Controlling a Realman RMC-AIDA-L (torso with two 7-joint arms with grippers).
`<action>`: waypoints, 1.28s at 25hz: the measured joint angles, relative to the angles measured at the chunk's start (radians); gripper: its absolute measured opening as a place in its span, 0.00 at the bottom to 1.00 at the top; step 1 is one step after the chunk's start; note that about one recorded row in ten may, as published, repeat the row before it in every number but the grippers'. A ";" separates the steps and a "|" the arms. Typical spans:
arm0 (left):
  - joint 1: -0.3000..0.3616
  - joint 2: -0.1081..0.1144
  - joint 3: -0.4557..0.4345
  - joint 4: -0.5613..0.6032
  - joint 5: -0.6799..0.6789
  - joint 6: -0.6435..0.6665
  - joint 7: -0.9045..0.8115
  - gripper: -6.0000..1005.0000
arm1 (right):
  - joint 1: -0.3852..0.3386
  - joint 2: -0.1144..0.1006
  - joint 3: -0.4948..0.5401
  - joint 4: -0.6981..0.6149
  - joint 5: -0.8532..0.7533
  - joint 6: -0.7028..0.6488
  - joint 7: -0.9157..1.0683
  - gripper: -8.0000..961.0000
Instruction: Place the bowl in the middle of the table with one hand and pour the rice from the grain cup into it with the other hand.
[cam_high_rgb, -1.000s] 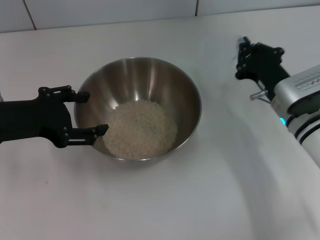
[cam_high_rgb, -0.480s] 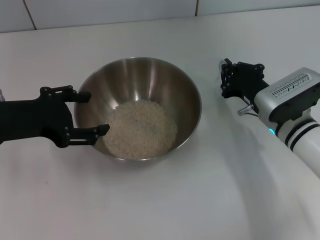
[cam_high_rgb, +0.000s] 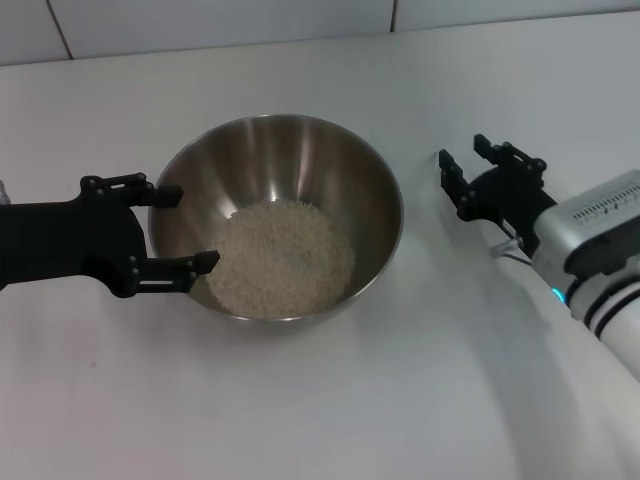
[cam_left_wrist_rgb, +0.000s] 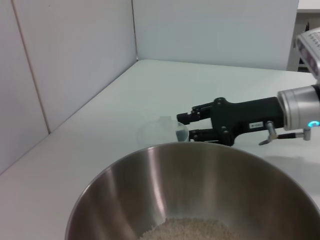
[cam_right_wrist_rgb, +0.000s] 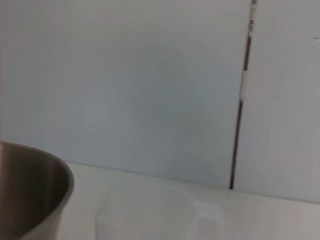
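Steel bowl (cam_high_rgb: 276, 216) sits near the middle of the white table (cam_high_rgb: 320, 420) with a heap of pale rice (cam_high_rgb: 281, 258) in its bottom, while the clear grain cup (cam_left_wrist_rgb: 164, 132) shows only faintly in the left wrist view, standing on the table just beyond the bowl's far rim, at the right gripper's tips. Left gripper (cam_high_rgb: 180, 228) reaches in level from the left with its fingers spread around the bowl's near-left rim; the right gripper (cam_high_rgb: 470, 170) lies low over the table to the right of the bowl, fingers parted and gripping nothing
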 joint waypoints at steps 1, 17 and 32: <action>0.000 0.000 0.000 0.000 0.000 0.000 0.000 0.83 | -0.013 0.000 0.000 0.003 0.000 -0.008 0.001 0.41; 0.009 0.000 -0.008 -0.001 0.000 0.000 0.008 0.83 | -0.032 -0.085 0.133 -0.282 -0.218 -0.780 0.595 0.85; 0.006 0.001 -0.011 -0.003 0.035 0.000 -0.005 0.83 | 0.375 -0.002 -0.781 -1.116 -0.209 -0.869 1.189 0.87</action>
